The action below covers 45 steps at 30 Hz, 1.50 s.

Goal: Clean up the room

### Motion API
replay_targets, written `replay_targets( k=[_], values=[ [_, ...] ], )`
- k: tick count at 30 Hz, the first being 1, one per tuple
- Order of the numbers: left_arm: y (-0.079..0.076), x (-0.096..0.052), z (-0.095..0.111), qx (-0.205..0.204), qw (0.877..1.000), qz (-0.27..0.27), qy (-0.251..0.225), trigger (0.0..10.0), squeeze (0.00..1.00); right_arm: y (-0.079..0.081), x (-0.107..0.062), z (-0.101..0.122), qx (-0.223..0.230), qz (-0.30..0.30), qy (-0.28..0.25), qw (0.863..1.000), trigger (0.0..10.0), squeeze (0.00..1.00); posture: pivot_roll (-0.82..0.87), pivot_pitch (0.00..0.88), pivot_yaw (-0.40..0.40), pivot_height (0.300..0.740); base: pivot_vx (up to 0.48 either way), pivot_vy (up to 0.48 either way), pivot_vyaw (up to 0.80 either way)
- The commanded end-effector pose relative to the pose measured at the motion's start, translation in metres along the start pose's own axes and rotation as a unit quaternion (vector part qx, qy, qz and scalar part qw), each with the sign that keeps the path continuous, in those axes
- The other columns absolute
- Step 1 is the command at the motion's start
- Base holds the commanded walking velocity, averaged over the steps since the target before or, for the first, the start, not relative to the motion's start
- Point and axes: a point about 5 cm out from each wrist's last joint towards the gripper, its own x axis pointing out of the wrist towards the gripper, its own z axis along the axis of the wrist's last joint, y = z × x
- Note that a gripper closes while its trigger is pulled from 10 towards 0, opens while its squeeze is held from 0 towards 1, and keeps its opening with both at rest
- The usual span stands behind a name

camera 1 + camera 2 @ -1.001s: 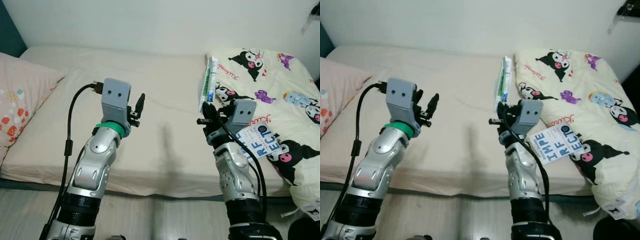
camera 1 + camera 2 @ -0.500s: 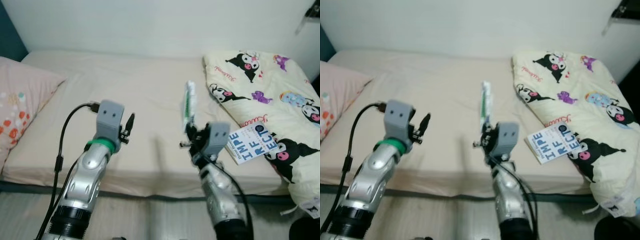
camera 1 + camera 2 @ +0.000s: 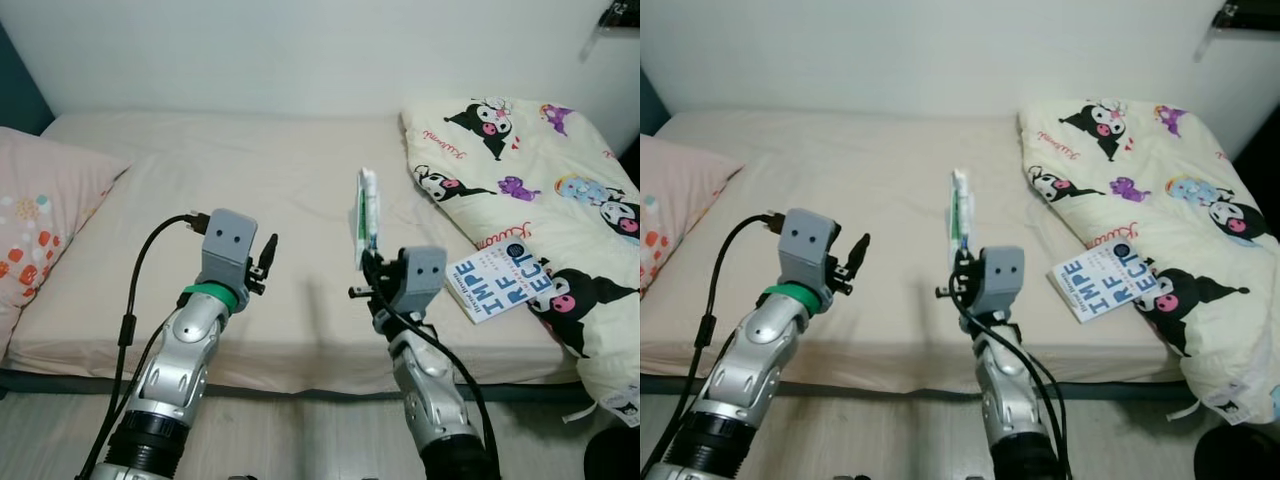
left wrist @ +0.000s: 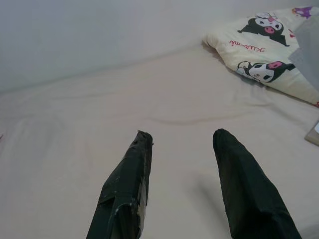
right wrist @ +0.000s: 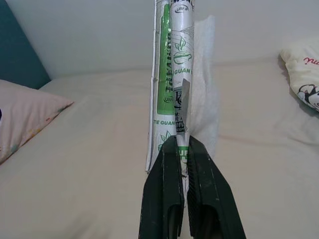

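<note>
1. The right tool [image 5: 182, 149] is pinching the lower end of a green-and-white tube package [image 5: 172, 74], its two black fingers [image 5: 167, 199] pressed against the wrapper from both sides.
2. The tube package stands nearly upright above the right tool, lifted clear of the bed [image 3: 300, 190], over the middle of the mattress toward its front edge.
3. The left tool [image 4: 179, 142] is raised over the front-left part of the bed with its fingers spread apart and nothing between them.
4. A book [image 3: 498, 288] with large blue letters on a white cover lies near the front-right edge of the bed, just beside the right arm and touching the edge of the blanket.
5. A cream blanket [image 3: 530, 170] printed with cartoon characters is bunched over the right side of the bed, from the back edge down to the front-right corner.
6. A pink pillow [image 3: 45, 220] with orange and white spots rests at the left edge of the bed.
</note>
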Motion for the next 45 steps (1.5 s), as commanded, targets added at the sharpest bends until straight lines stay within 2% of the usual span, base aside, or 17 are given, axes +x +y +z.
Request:
replay_targets(
  k=[1, 16, 23, 45],
  values=[
    [-0.0004, -0.0010, -0.0044, 0.006, 1.000, 0.001, 0.007, 10.0, 0.00, 0.0002, -0.0010, -0.0035, 0.006, -0.006, 0.002, 1.000, 10.0, 0.00, -0.02, 0.000, 0.081, 0.735, 0.000, 0.000, 0.00],
    [-0.0028, 0.0033, -0.0033, 0.005, 1.000, -0.008, 0.006, 10.0, 0.00, 0.0013, -0.0001, -0.0052, 0.013, -0.004, 0.004, 1.000, 10.0, 0.00, -0.02, 0.000, 0.084, 0.735, 0.000, 0.000, 0.00],
    [-0.0011, 0.0052, -0.0025, 0.002, 1.000, -0.002, 0.005, 10.0, 0.00, 0.0013, 0.0012, -0.0058, 0.014, -0.003, 0.005, 1.000, 10.0, 0.00, -0.02, 0.000, 0.085, 0.735, 0.000, 0.419, 0.00],
    [0.0005, 0.0064, 0.0007, 0.016, 1.000, -0.001, -0.004, 10.0, 0.00, 0.0018, 0.0009, -0.0099, 0.017, -0.004, 0.009, 1.000, 10.0, 0.00, -0.01, 0.000, 0.095, 0.735, 0.000, 0.000, 0.00]
  ],
)
